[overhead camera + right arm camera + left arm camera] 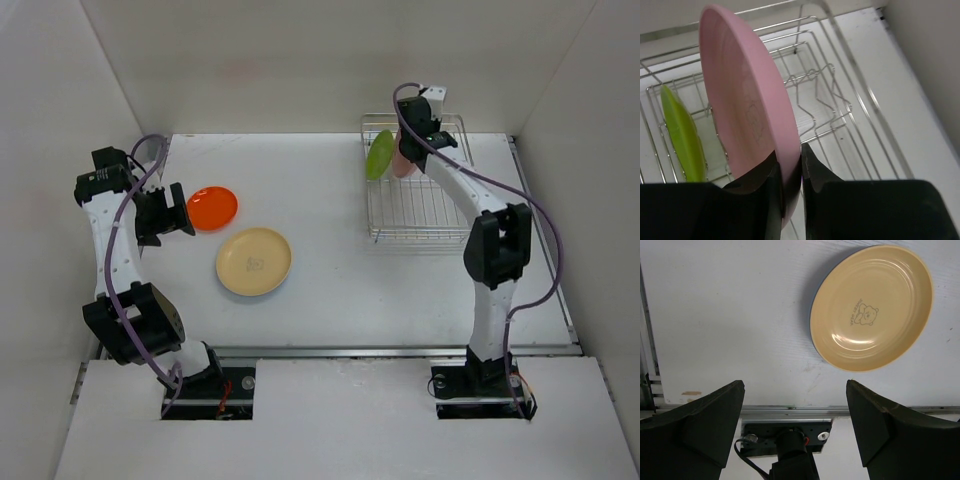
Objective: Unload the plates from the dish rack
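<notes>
The silver wire dish rack [425, 205] stands at the back right of the table. A lime green plate [379, 155] stands on edge in it, next to a pink plate [403, 160]. My right gripper [425, 128] is shut on the pink plate's [747, 107] rim, one finger on each side, over the rack [840, 107]; the green plate [682, 135] stands to its left. An orange-red plate [212, 207] and a tan-yellow plate [254, 261] lie flat on the table at the left. My left gripper [170, 212] is open and empty beside the orange-red plate. The tan-yellow plate [871, 307] shows in the left wrist view.
White walls enclose the table on the left, back and right. A metal rail [340, 350] runs along the table's near edge by the arm bases. The rack's front rows [420, 220] hold no plates.
</notes>
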Controlling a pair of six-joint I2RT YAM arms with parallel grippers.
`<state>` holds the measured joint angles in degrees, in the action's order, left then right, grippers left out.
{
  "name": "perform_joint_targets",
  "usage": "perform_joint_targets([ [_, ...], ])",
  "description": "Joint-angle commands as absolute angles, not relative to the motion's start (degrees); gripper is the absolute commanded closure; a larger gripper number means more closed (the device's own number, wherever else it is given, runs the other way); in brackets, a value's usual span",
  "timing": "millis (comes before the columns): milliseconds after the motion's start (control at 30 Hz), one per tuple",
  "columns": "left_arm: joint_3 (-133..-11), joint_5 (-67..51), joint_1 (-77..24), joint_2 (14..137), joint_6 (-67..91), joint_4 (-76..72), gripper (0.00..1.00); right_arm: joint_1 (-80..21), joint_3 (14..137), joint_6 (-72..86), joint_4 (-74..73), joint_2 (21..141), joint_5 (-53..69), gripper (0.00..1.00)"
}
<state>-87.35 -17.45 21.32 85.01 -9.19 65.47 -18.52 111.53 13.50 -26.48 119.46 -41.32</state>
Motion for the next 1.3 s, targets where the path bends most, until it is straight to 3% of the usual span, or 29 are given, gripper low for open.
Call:
perform_joint_targets([
  [0, -87.98, -17.14, 21.09, 84.2, -9.93, 66.18, 0.2, -19.94, 112.15, 10.82, -18.99, 108.13, -48.33, 1.0],
  [300, -88.51, -18.19, 21.09, 82.35, -10.46, 67.24, 0.2, -24.95, 115.49, -7.99, -12.4, 101.35, -69.06, 1.0],
  [367, -88.51, -18.72, 21.09, 81.83, -10.46, 67.24, 0.2, -26.88, 112.51, -8.0, -10.82, 96.98, -67.86, 1.0],
  [500, -88.51, -19.33, 21.09, 81.3, -9.94, 67.24, 0.2, -34.09, 101.18, -1.44, -9.93, 88.34, -44.98, 1.0],
  [567, -88.51, -19.34, 21.09, 81.3, -9.93, 67.24, 0.2, -35.5, 97.75, 3.4, -11.5, 87.71, -23.37, 1.0],
  [767, -88.51, -19.25, 21.09, 81.3, -9.93, 67.76, 0.2, -38.83, 97.02, 12.48, -10.99, 100.52, 23.21, 1.0],
  [933, -87.89, -18.72, 21.09, 81.3, -9.93, 67.76, 0.2, -42.63, 104.22, 15.02, -11.17, 115.8, 31.63, 1.0],
  [1100, -87.37, -18.02, 21.09, 81.3, -10.46, 67.76, 0.2, -42.63, 106.0, 17.93, -10.02, 122.86, 33.57, 1.0],
  [1200, -86.84, -17.49, 21.09, 81.3, -10.46, 67.76, 0.2, -42.63, 108.63, 17.23, -15.0, 127.17, 31.9, 0.93],
  [1267, -86.84, -17.49, 21.09, 81.3, -10.46, 67.76, 0.2, -43.15, 109.77, 16.7, -16.87, 129.1, 32.6, 0.82],
])
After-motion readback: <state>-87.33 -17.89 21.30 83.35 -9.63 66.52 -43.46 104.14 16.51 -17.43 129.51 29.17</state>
